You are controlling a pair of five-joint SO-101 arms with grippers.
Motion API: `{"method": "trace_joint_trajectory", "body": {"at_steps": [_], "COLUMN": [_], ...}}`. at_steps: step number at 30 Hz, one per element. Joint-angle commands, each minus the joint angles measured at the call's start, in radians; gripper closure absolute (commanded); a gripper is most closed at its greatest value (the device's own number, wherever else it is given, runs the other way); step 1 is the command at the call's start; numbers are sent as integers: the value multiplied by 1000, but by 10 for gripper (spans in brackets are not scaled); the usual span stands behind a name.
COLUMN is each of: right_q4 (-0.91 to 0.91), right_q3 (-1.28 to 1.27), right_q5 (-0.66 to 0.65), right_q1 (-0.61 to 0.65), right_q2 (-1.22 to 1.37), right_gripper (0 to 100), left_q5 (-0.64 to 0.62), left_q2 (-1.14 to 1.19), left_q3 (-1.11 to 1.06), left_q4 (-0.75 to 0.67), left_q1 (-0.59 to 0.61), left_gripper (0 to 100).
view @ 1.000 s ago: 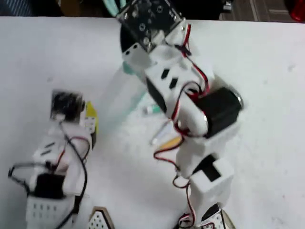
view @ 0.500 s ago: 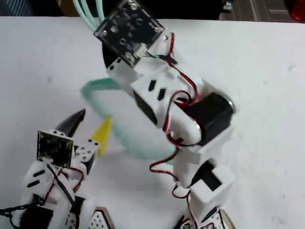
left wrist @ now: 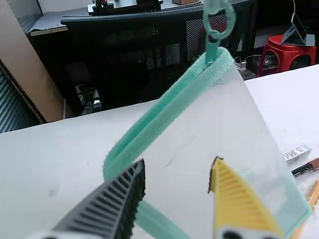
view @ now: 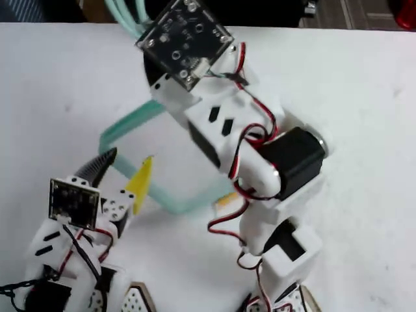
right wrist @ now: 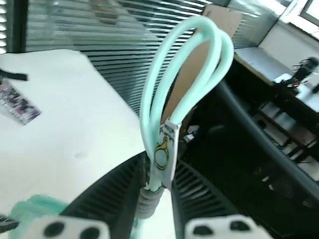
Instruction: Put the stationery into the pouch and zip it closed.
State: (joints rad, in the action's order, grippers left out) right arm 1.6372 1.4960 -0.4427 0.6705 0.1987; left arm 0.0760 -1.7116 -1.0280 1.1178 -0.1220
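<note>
The pouch point(view: 172, 170) is translucent with mint-green trim and hangs tilted over the table's middle. My right gripper point(right wrist: 158, 165) is shut on its mint loop strap point(right wrist: 184, 64), which also pokes out at the table's far edge point(view: 123, 10). My left gripper point(view: 129, 160) stands open at the pouch's near left edge, one black and one yellow finger apart, touching nothing. From the left wrist the same gripper point(left wrist: 177, 167) faces the pouch's zipper edge point(left wrist: 164, 117). Pens and a pencil point(left wrist: 305, 167) lie beside the pouch; one orange end point(view: 226, 199) shows under the right arm.
The right arm's body point(view: 273, 169) covers the middle of the white table point(view: 364, 97). A black mesh chair point(left wrist: 149, 45) stands beyond the far edge. A small card point(right wrist: 17, 107) lies farther off on the table.
The right arm has swung the pouch leftward and it now hangs spread out. The left arm has pulled back toward the front and its open gripper now points at the pouch's edge.
</note>
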Motion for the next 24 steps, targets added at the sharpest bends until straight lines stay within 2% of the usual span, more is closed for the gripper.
{"method": "trace_joint_trajectory", "body": {"at_steps": [1,5,9,24], "right_q4": [-82,-102,-73,79], "right_q3": [-2,-2,-9,-9], "right_q5": [-9,-9,-9,-9], "right_q1": [-71,-125,-116,193], "right_q2": [-67,-113,-140,-183], "right_gripper": [982,982,982,982], "left_q5": [11,11,6,9], "left_q2": [24,24,24,24], "left_q3": [43,20,-44,-74], "left_q4": [-6,-52,-123,-175], "left_q1": [-1,67,91,94], "left_gripper": [766,766,766,767]}}
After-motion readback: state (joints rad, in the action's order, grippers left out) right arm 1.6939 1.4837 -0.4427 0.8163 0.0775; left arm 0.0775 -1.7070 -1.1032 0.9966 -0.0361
